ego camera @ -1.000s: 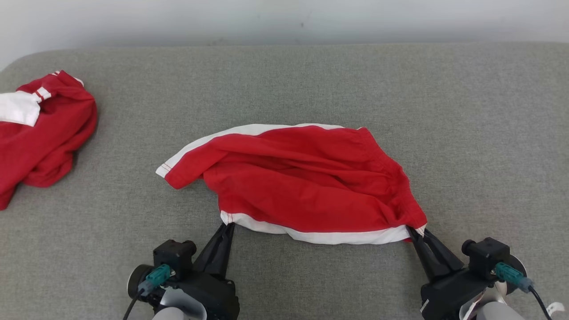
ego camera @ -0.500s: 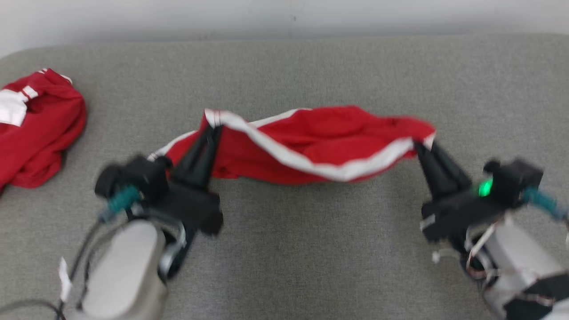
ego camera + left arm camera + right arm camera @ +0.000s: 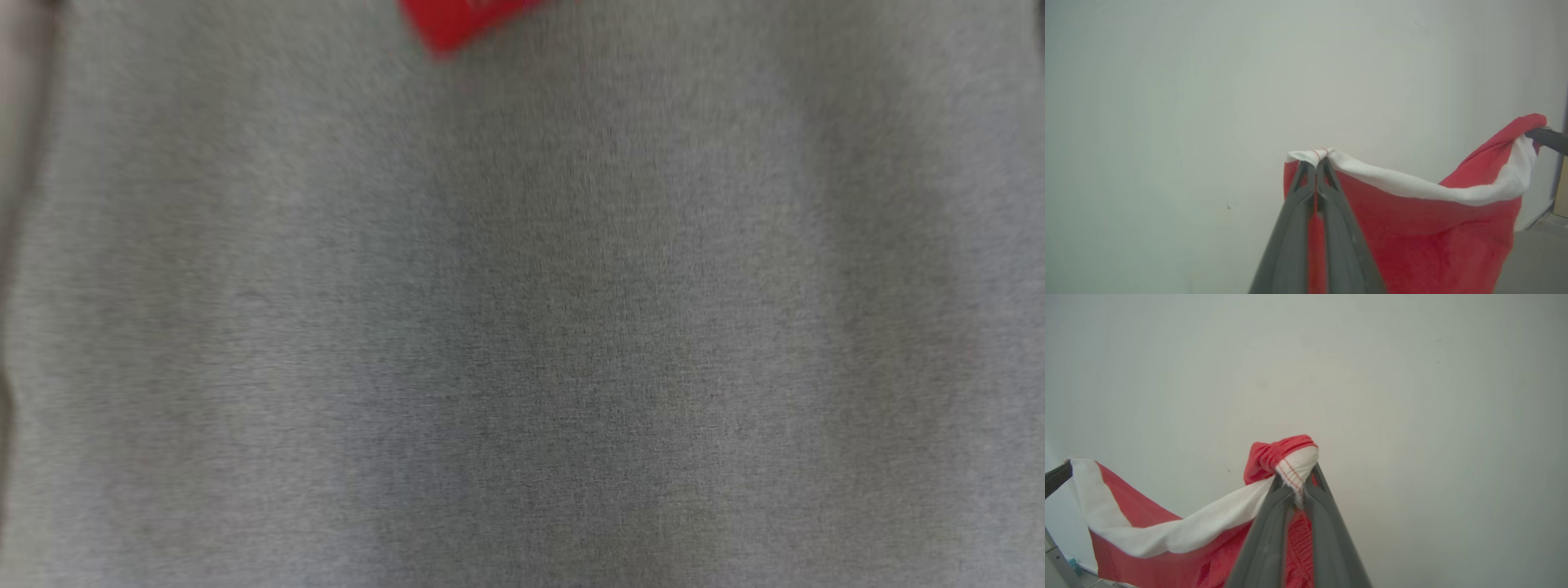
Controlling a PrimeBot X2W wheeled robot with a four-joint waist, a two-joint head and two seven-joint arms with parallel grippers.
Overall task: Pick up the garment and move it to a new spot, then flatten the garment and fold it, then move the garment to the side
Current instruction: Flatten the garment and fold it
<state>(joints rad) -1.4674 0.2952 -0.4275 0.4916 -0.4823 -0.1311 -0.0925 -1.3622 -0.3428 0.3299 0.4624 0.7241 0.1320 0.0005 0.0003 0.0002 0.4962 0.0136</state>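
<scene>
Holding the red garment slung between my arms.
Left end effector clamps one white-hemmed corner, right end effector the other.

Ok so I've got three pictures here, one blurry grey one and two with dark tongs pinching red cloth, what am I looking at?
It's a two-armed robot. The blurry picture comes from its head camera, looking down at a grey fabric surface, with a bit of red cloth at the top edge. The other two come from cameras on its wrists, facing a pale wall. The dark tongs are the left end effector and right end effector, each shut on a white-trimmed corner of a red garment, which hangs between them.
</scene>
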